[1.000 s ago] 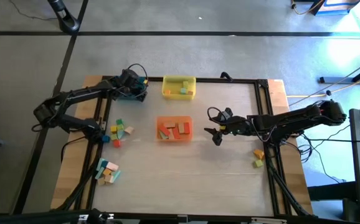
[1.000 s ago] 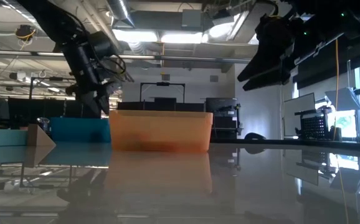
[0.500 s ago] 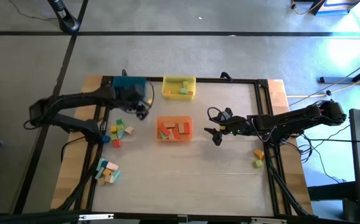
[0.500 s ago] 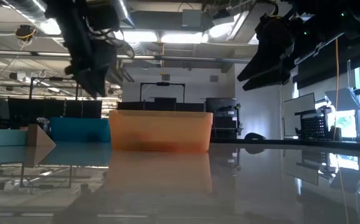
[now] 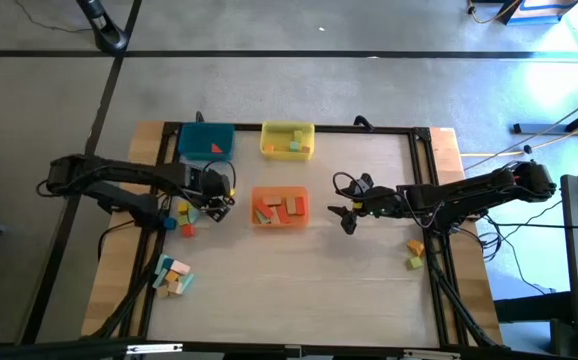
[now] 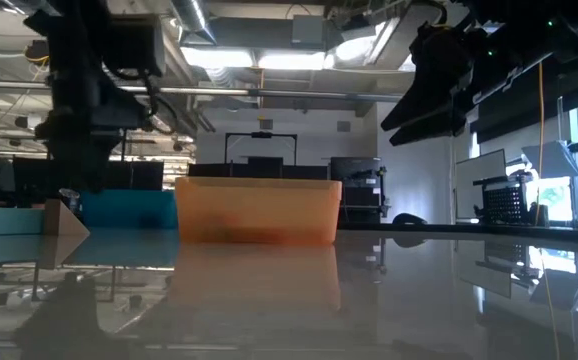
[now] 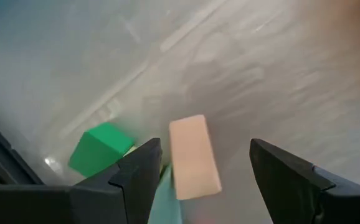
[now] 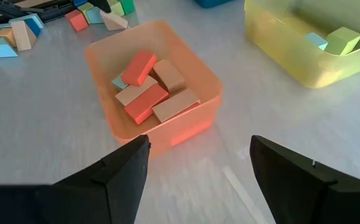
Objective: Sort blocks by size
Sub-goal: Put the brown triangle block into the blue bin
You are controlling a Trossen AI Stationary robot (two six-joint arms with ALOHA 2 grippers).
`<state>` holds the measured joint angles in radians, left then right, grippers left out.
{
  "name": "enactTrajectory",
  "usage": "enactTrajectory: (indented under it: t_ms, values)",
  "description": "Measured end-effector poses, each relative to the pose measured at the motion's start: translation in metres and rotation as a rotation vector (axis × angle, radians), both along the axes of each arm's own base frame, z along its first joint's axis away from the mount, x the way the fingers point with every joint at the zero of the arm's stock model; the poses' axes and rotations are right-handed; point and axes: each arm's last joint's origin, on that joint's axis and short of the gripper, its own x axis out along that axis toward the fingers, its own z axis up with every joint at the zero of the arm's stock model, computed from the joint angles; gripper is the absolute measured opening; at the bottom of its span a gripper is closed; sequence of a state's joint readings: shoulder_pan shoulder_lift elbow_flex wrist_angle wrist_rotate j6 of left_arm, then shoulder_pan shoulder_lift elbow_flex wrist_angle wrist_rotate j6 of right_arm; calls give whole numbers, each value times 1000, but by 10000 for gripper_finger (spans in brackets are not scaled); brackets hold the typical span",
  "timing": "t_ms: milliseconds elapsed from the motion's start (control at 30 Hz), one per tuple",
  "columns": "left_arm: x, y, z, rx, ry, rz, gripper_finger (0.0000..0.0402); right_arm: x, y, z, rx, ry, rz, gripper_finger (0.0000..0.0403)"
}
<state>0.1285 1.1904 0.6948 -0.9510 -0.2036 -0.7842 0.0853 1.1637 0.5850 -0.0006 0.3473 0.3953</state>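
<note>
Only the left wrist view showed what lay under the left end effector (image 7: 198, 174): a natural wood block (image 7: 194, 155) between its spread, empty fingers, a green block (image 7: 97, 148) just beside it. From above, that end effector (image 5: 216, 195) hovered over a cluster of blocks (image 5: 187, 210) left of the orange tray (image 5: 279, 207), its arm bent low across the table (image 5: 309, 280). Other blocks lay loose near the front left corner (image 5: 172, 275) and by the right edge (image 5: 414, 254). Right wrist view looked down into the orange tray (image 8: 102, 46), holding red and wood blocks (image 8: 152, 87). The right end effector (image 5: 345, 214) hung beside that tray, fingers apart, holding nothing, arm stretched in from the right.
</note>
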Motion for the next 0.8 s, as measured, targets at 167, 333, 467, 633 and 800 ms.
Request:
enactTrajectory:
  t_ms: [167,333,467,633,800]
  values:
    - [-5,-5,-10,-39,18,4,233,0,0,0,0,0,0,276]
    - [-3,-9,-17,-75,-12,-18,233,0,0,0,0,-1,0,276]
    - [-4,-12,-25,-98,-31,-42,233,0,0,0,0,0,0,276]
    - [-3,-16,-29,-127,-44,-62,233,0,0,0,0,-1,0,276]
    - [8,-23,-27,-185,-155,-141,233,0,0,0,0,-1,0,276]
